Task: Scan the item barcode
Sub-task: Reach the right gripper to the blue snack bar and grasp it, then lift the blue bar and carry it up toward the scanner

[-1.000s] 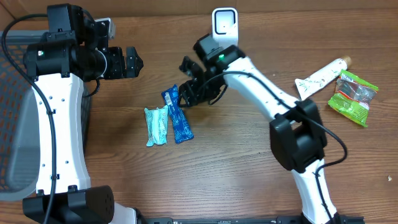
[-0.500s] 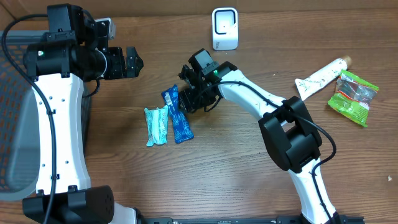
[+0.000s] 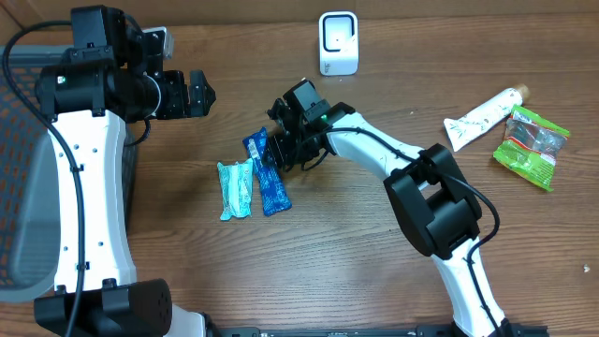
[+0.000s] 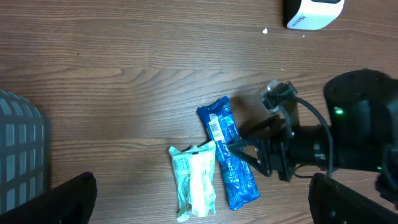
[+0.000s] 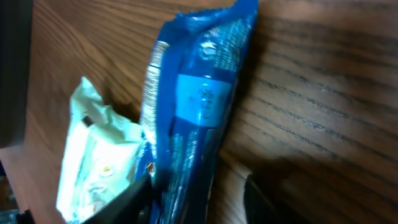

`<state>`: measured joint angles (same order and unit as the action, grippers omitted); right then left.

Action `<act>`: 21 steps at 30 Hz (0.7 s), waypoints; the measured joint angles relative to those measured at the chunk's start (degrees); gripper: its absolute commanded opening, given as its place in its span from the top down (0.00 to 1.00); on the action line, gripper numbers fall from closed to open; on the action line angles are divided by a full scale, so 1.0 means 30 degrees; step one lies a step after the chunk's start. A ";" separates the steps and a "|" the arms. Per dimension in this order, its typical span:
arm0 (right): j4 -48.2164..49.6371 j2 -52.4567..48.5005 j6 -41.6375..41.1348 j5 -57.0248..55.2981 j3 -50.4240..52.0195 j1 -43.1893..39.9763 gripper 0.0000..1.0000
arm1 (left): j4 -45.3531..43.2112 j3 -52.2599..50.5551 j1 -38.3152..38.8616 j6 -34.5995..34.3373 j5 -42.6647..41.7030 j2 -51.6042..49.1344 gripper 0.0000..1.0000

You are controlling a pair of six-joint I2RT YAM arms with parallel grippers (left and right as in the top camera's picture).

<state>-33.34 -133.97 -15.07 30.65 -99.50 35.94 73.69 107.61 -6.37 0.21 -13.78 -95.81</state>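
Observation:
A blue snack packet (image 3: 268, 174) lies flat on the wooden table, its barcode (image 4: 216, 128) facing up near its far end. My right gripper (image 3: 280, 153) is low over the packet's upper half, jaws open and straddling it. In the right wrist view the packet (image 5: 194, 106) fills the gap: one finger (image 5: 138, 190) presses against its left side, while the other (image 5: 258, 196) stands apart with bare wood between. My left gripper (image 3: 200, 92) hangs open and empty, high at the left. The white scanner (image 3: 338, 42) stands at the table's back edge.
A pale green and white packet (image 3: 236, 190) lies touching the blue one's left side. A white tube (image 3: 482, 117) and a green pouch (image 3: 531, 145) lie at the far right. A grey mesh basket (image 3: 19, 187) sits off the left edge.
My right arm has swung left and down from in front of the scanner onto the blue packet, and its jaws have narrowed around it. The left arm has not moved.

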 measured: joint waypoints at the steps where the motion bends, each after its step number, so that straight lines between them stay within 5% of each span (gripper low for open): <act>1: 0.0117 -0.0051 -0.0299 0.0058 0.0000 0.0015 0.57 | 0.0000 0.0000 0.0000 0.0000 0.0000 0.0000 0.00; 8: 0.0597 -0.0219 -0.1625 0.0415 0.0000 0.0051 0.60 | 0.0000 0.0000 0.0000 0.0000 0.0000 0.0000 0.00; 15: 0.0393 -0.0495 -0.1967 0.1035 0.0015 0.0066 0.96 | -0.0007 0.0000 0.0000 0.0000 0.0000 0.0000 0.00; 21: -0.0073 -0.0554 -0.2106 0.2958 0.0015 -0.0240 0.96 | 0.0000 0.0000 0.0000 0.0000 0.0000 0.0000 0.00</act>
<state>-33.56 -135.63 -21.39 39.53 -99.46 35.22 73.69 107.61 -6.37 0.21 -13.78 -95.81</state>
